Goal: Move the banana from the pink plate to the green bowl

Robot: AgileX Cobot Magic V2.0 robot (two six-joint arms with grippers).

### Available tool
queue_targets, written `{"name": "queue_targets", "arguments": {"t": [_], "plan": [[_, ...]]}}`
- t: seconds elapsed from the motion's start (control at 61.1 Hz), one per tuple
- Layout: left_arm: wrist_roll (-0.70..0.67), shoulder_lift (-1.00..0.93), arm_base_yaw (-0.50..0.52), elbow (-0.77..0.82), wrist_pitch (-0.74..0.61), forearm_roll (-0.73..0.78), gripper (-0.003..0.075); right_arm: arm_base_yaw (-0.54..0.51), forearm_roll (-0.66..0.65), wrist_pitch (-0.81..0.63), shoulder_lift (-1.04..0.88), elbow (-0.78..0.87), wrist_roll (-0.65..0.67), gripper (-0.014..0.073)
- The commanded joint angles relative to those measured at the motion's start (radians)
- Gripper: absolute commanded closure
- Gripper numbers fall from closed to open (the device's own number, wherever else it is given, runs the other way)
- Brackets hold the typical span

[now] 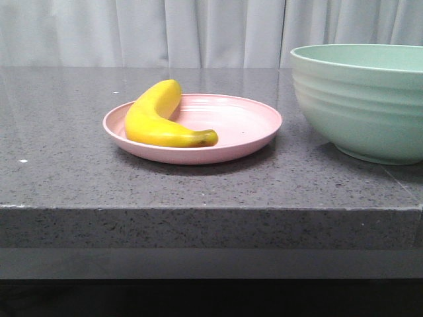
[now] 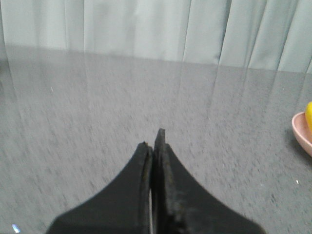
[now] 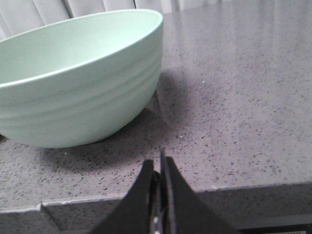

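Two grippers, both seen only from their wrist cameras. Left gripper (image 2: pixel 153 141): black fingers pressed together, nothing between them, poised over bare counter with the plate's edge off to one side. Right gripper (image 3: pixel 160 163): fingers likewise pressed together and empty, at the counter's front edge just before the bowl.

One grey speckled stone counter (image 1: pixel 66 178), thick front edge, glossy top.

One pink plate (image 1: pixel 248 125), shallow, low rim, resting on the counter left of centre.

One banana (image 1: pixel 153 119), bright yellow, curved, dark tip pointing right; lying in the left half of the plate, its back against the rim.

One green bowl (image 1: pixel 360 105), deep, ridged outside, standing on the counter just right of the plate, not touching it; partly cut off by the frame.

One pale pleated curtain (image 1: pixel 198 33) behind the counter.
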Motion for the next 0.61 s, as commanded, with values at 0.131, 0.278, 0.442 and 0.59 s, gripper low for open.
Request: {"name": "queue_targets", "arguments": {"t": [0.131,0.278,0.442,0.59], "plan": [[-0.002,0.221,-0.01,-0.218,-0.03,0.065,0.0741,-0.007,-0.121,0.02,0.076,-0.246,-0.026,0.0655],[-0.002,0.385,-0.01,-0.277,-0.046,0.065,0.0741,-0.007,-0.127,0.056,0.232,-0.388,-0.026,0.0655],[-0.002,0.452,-0.01,-0.286,-0.09,0.065,0.0741,-0.007,-0.127,0.056,0.357,-0.455,-0.026,0.0655],[-0.002,0.453,-0.01,-0.286,-0.093,0.065,0.0666,-0.007,-0.127,0.054,0.373,-0.456,-0.026,0.0575]]}}
